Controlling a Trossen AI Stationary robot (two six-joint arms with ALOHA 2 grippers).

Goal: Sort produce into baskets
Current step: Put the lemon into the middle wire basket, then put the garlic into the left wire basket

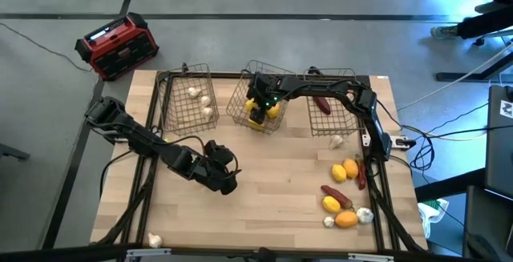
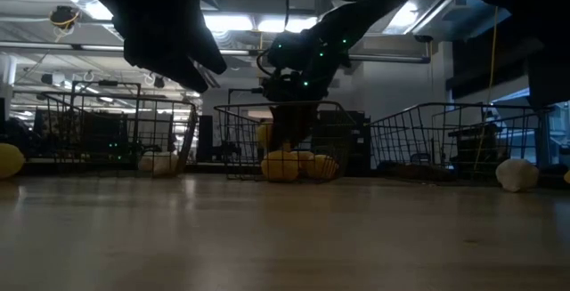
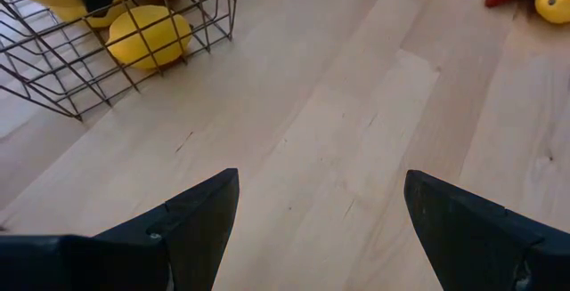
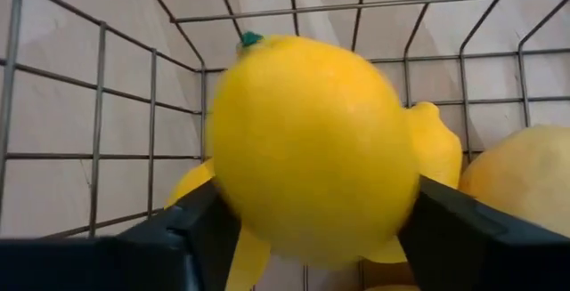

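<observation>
Three wire baskets stand along the far edge: the left basket (image 1: 188, 98) holds white bulbs, the middle basket (image 1: 256, 102) holds lemons (image 2: 280, 166), and the right basket (image 1: 333, 106) holds a dark red piece. My right gripper (image 1: 258, 111) reaches down into the middle basket, opening around a yellow lemon (image 4: 312, 149). My left gripper (image 1: 227, 180) hovers open over bare wood at the table's middle, with nothing between its fingers (image 3: 205, 220). Loose produce (image 1: 345, 198) lies at the near right. My right gripper is letting go of the lemon from between its two fingers. The fingers slant down from above into the middle basket. The lemon's green stem nub (image 4: 251, 38) points away from the gripper. Other lemons (image 4: 517, 175) lie close below and behind it.
A red-and-black box (image 1: 118, 46) sits on the floor beyond the table's far left corner. One white bulb (image 1: 337, 142) lies in front of the right basket, another (image 1: 155, 239) at the near left corner. Bare wood stretches across the table's middle and near left.
</observation>
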